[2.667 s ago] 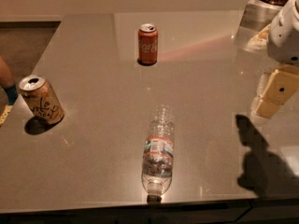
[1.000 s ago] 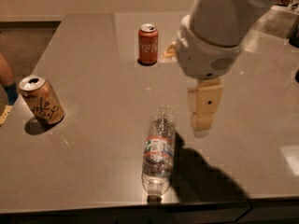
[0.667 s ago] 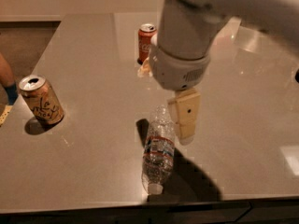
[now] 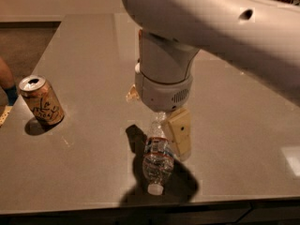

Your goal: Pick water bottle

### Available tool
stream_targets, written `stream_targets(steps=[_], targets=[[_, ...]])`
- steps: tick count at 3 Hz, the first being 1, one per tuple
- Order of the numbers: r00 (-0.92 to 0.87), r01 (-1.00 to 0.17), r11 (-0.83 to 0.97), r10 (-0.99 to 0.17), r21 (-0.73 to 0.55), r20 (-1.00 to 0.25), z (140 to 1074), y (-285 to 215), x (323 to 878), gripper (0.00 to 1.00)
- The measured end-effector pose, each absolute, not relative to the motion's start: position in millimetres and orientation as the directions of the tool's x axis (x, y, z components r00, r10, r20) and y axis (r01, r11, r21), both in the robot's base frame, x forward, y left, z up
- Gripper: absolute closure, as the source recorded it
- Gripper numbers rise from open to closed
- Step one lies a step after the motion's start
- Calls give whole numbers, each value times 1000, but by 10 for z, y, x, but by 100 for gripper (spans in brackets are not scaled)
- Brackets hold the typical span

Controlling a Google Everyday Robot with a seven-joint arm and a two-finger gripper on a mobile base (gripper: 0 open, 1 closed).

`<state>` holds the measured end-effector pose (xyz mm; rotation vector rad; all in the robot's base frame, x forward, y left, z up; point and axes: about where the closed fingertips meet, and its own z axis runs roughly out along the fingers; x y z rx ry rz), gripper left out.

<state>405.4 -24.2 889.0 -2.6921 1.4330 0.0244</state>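
The water bottle (image 4: 157, 159) lies on its side on the grey table (image 4: 84, 55), near the front edge, with its white cap (image 4: 154, 189) pointing toward the camera. My gripper (image 4: 157, 117) hangs from the big white arm (image 4: 165, 74) right over the bottle's far end. It is open. One tan finger (image 4: 180, 135) stands beside the bottle on its right, and the other tan finger (image 4: 132, 94) shows only partly behind the wrist on the left. The bottle rests on the table and is not lifted.
An orange-tan can (image 4: 42, 107) stands tilted at the table's left side. The red cola can is hidden behind the arm. The table's front edge (image 4: 93, 207) runs just below the bottle's cap. A person's leg with a blue sock (image 4: 6, 86) is at far left.
The arm has swung in from the right and come down over the bottle. It now covers the red can. The bottle and the orange-tan can have stayed in place.
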Motion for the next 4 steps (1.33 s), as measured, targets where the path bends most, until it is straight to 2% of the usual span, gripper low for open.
stream_targets(steps=[3,4], targets=[[658,-752,-659,-748,-12,-86,8550,-234,3837,0],[643,-761,-648,-758,10,-110,8490,-299,3866,25]])
